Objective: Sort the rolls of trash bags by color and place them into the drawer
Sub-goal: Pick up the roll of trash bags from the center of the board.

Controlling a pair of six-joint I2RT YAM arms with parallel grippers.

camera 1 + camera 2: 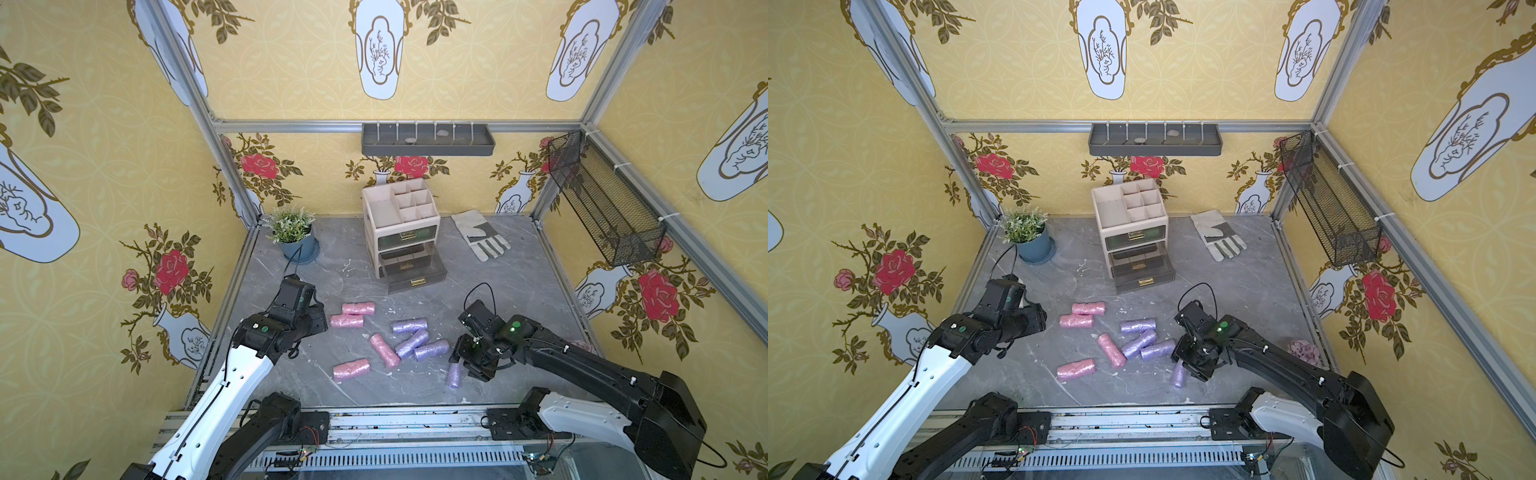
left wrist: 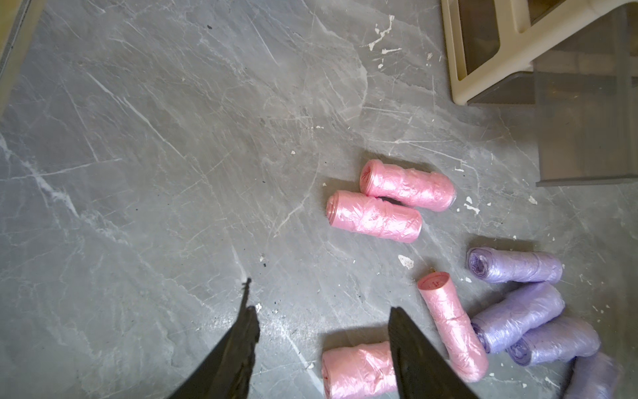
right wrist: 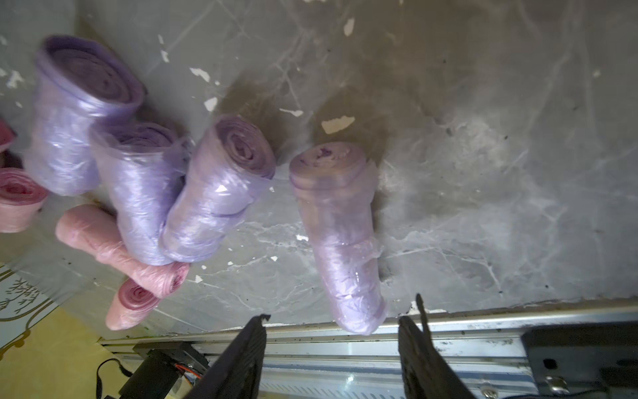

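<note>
On the table (image 1: 519,291), near side, loose: four pink rolls (image 1: 358,308), four purple rolls (image 1: 409,325). Lower drawers (image 1: 415,270) pulled out, seemingly empty; green glimpsed behind shut top drawer (image 1: 401,237). Left gripper (image 2: 322,311) wide, empty; right gripper (image 3: 335,317) wide, at lone purple roll (image 3: 341,224).

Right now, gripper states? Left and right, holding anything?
Left gripper: open, holding nothing.
Right gripper: open, empty; a lilac roll lies in line with its spread jaws, ungripped.

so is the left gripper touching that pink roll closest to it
Apart. In both top views bare table shows between the left gripper and the front pink roll; the left wrist view's overlap is just a finger in front.
</note>
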